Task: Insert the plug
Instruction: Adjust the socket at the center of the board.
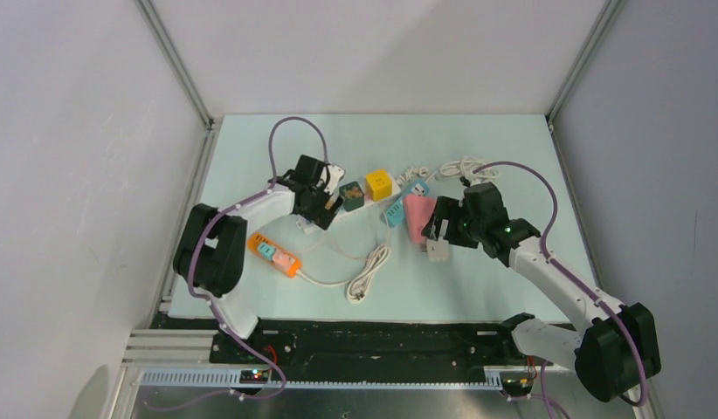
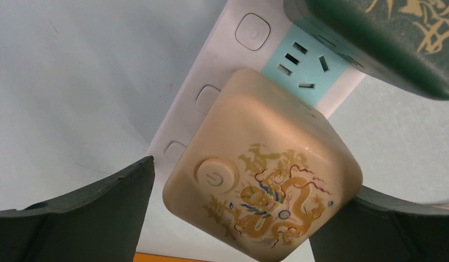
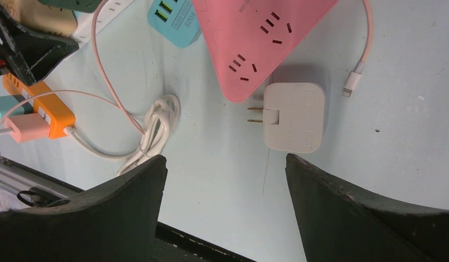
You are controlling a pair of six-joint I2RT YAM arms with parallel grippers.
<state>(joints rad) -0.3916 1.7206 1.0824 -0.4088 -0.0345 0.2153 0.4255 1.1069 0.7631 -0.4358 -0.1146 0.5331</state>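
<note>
Right gripper [image 3: 223, 164], jaws apart and empty, hangs over the white square plastic charger [image 3: 294, 117] lying flat beside the pink triangular power strip [image 3: 255, 38], prongs [image 3: 255, 113] toward its bare sockets [image 3: 241, 65]; I'd judge the grasp comes next, then turning prongs down. Left gripper [image 2: 255, 174] stands wide either side of the cream dragon-printed cube adapter [image 2: 277, 136], apparently seated in the white power strip [image 2: 222, 60] beside a dark green cube [image 2: 375, 38].

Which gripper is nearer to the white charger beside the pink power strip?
Right. The right gripper hovers open just over the white charger; the left gripper is far off, flanking the cream cube.
</note>
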